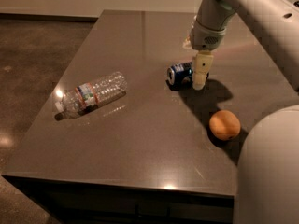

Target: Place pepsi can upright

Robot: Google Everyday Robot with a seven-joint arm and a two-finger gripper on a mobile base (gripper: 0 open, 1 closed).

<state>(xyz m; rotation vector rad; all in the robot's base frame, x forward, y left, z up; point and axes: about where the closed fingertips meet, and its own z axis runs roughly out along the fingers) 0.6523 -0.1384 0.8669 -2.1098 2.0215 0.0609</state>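
**Tool lowered at one end of the fallen can**

A pale grey rounded robot body (271,167) fills the nearest corner of the camera view, on the side of the orange. Farther back, the robot's light grey arm (252,6) slants down from the far upper corner. It bends at a thick wrist and points almost straight down over the dark brown glossy counter (140,139). At its tip the cream-coloured tool (198,78) hangs low, a little above the counter's surface. It is against the end of the can that faces away from the bottle. Whether the tool is spread, pressed together or pinching the can cannot be told from this view.

Three things lie on the counter, one of each. Nearest is a round orange fruit (224,124), sitting in the arm's shadow. Farther back and well apart from it is a clear plastic water bottle (93,93) with a red-banded label. It lies on its side with its cap pointing toward the left edge. Farthest is the small dark blue metal pepsi can (179,73).

The can lies on its side near the middle of the counter's far half, between the bottle and the tool. Its silver circular end faces the bottle, and a pale logo patch shows on the blue wall. The other end is hidden behind the tool.
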